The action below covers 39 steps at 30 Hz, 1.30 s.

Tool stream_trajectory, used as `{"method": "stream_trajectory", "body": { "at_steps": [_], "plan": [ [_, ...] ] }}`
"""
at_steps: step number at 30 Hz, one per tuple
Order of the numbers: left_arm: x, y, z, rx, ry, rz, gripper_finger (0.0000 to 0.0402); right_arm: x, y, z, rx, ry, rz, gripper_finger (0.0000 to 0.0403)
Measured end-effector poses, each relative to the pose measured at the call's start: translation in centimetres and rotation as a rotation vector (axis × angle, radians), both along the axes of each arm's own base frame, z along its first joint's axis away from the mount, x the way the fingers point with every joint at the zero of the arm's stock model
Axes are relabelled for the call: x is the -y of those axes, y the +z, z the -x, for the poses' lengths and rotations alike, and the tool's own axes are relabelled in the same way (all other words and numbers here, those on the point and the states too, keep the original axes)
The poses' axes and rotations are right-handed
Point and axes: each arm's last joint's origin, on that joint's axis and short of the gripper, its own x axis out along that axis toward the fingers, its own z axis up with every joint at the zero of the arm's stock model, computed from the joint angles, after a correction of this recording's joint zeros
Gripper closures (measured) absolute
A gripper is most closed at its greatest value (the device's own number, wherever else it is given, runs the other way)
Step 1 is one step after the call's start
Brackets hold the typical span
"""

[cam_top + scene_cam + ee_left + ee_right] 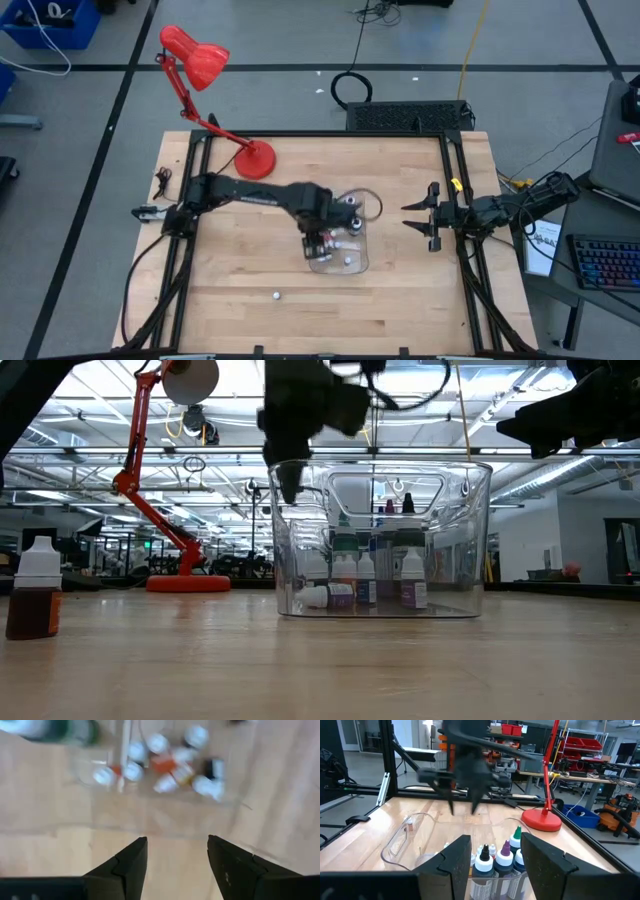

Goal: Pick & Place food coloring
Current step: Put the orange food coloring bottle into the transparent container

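— Can you count the small whitish dropper bottles with coloured tips (165, 762) for me?

— You can't from the left wrist view; they smear into pale blobs, and the picture's edge cuts off a dark green bottle (55, 730). In the high view the left gripper (320, 243) hides part of the clear rectangular plastic tray (352, 264).

— And the tall bottles with black, purple and green tops (502, 855)?

— Your right wrist view shows their upper bodies between that arm's own dark fingers (547, 865). In the low view, the red desk lamp (165, 490) runs off the top edge.
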Motion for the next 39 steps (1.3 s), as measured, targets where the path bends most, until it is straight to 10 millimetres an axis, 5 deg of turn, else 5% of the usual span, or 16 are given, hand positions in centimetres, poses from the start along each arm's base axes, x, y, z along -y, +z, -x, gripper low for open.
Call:
{"method": "stream_trajectory", "body": {
  "at_steps": [7,11,20,30,39],
  "plan": [
    [7.3,2.8,2.3,0.161,-0.106,-0.169,0.0193,0.0,-0.2,0.0,-0.015,-0.001,-0.029,0.0243],
    [11.3,3.3,4.1,0.182,-0.061,-0.045,0.0193,0.0,-0.3,0.0,-0.023,0.003,-0.035,0.0243],
    [17.9,1.4,7.0,0.133,0.097,-0.032,0.0192,0.0,-0.2,-0.1,-0.013,0.001,-0.039,0.0243],
    [16.4,-5.3,8.9,-0.076,0.204,-0.079,0.0192,-0.2,0.7,-0.1,0.067,0.054,-0.008,0.0243],
    [16.4,-7.1,8.5,-0.052,0.17,0.029,0.0192,-0.2,0.8,-0.1,0.078,0.051,0.03,0.0243]
  ]
}}
